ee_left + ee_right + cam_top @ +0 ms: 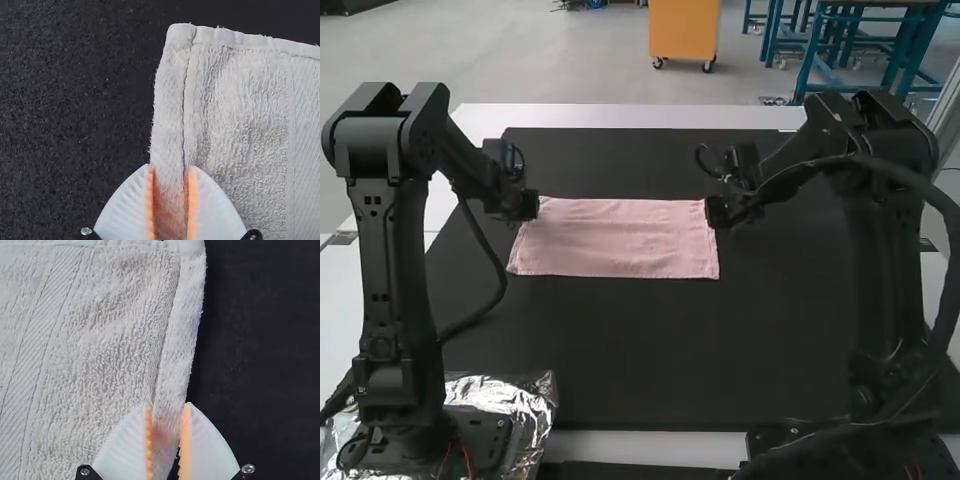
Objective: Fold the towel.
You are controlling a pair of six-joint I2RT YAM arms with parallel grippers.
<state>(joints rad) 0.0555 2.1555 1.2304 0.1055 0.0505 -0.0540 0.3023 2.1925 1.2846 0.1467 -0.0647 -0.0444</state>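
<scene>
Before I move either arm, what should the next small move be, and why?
I'd gently close the left pincer and the right pincer together, which should probably pinch the towel: each stands open over a side hem, and the cloth lies spread flat between them.

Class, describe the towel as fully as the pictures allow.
The pink towel lies flat on the black mat as a wide rectangle, slightly wrinkled. It looks like terry cloth, with stitched hems and flat woven bands. The left gripper is open over one short side, the right gripper over the other; whether either touches it is unclear.
</scene>
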